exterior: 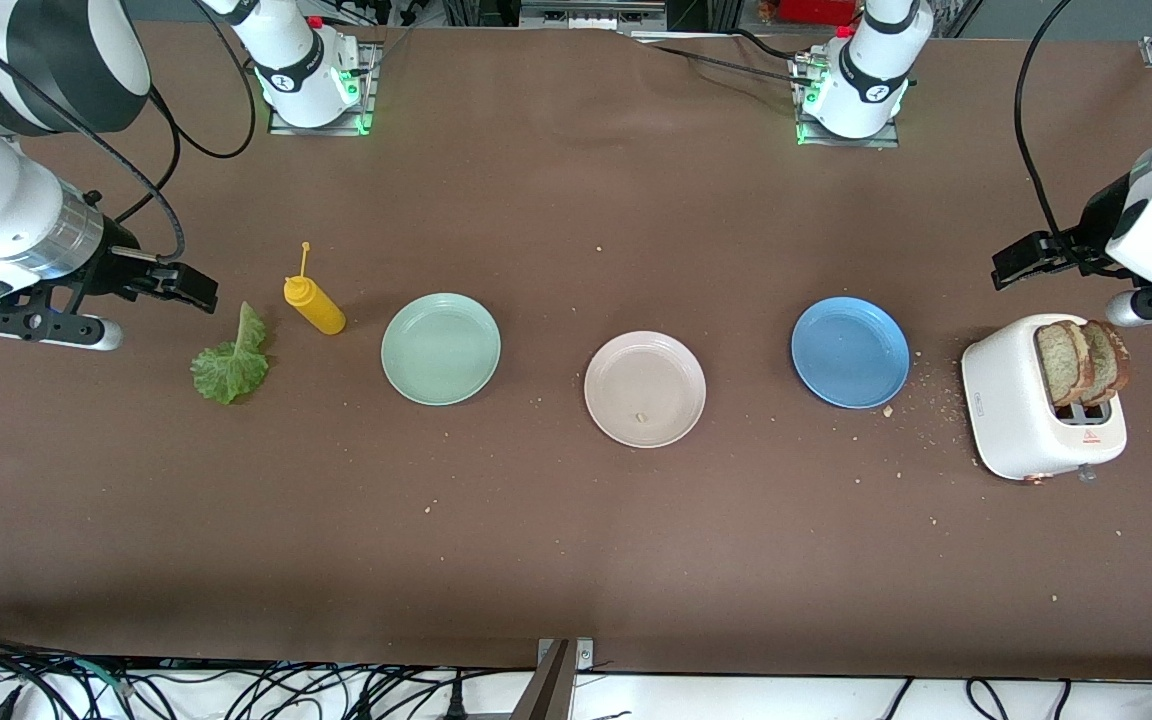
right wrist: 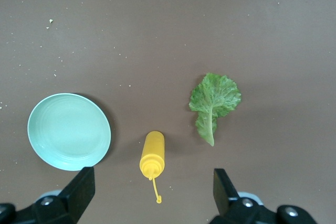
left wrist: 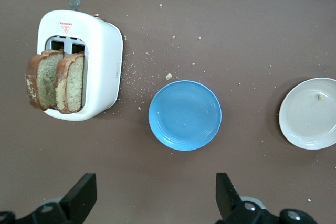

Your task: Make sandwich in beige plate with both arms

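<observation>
The table [exterior: 576,560] is spanned by three plates in a row; the beige plate [exterior: 645,389] lies in the middle, bare but for a crumb; two toast slices [exterior: 1086,361] are stood in the toaster [exterior: 1021,420] at the left arm's end; the left gripper [exterior: 1021,262], fingers apart, is hung beside the toaster; the right gripper [exterior: 186,285], fingers apart, is held over the table near the lettuce [exterior: 231,360] and the mustard bottle [exterior: 314,303].

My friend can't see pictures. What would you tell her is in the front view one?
Three plates sit in a row on a brown table: mint-green plate, beige plate, blue plate. A lettuce leaf and yellow bottle lie toward the right arm's end, a toaster holding two toast slices toward the left arm's. The open right gripper and left gripper wait.
</observation>
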Tool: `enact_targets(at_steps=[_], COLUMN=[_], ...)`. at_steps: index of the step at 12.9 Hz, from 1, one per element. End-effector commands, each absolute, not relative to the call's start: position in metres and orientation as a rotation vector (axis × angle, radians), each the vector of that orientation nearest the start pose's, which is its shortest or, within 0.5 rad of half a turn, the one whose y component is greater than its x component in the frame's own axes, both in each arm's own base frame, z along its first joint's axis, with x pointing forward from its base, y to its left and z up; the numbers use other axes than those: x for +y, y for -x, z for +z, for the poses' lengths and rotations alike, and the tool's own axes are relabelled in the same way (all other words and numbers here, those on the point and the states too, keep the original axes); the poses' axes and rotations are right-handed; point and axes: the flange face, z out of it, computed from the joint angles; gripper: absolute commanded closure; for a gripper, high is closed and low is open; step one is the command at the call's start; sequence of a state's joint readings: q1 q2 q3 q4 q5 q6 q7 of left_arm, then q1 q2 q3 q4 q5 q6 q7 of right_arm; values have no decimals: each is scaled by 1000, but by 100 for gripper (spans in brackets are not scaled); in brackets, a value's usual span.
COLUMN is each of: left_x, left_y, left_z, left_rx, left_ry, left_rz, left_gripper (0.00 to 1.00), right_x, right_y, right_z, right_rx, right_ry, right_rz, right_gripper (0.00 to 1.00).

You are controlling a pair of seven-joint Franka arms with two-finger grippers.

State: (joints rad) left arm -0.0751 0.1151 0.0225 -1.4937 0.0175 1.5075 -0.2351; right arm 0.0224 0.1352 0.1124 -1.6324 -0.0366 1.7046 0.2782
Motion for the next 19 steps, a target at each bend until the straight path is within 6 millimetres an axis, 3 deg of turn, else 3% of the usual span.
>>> enact_targets(at_steps=[1, 19], left_x=[-30, -31], left_y=[-583, -583], left_z=[593, 592], left_rx=[-275, -275], left_ry=[3067, 3067], left_rz=[132, 134], left_gripper=[0, 0], right_x=[72, 65], right_y=[-592, -588], right_z=[534, 534], right_rx=[215, 257], right_ry=[3160, 3164], right_rz=[92, 141], right_gripper=[0, 0])
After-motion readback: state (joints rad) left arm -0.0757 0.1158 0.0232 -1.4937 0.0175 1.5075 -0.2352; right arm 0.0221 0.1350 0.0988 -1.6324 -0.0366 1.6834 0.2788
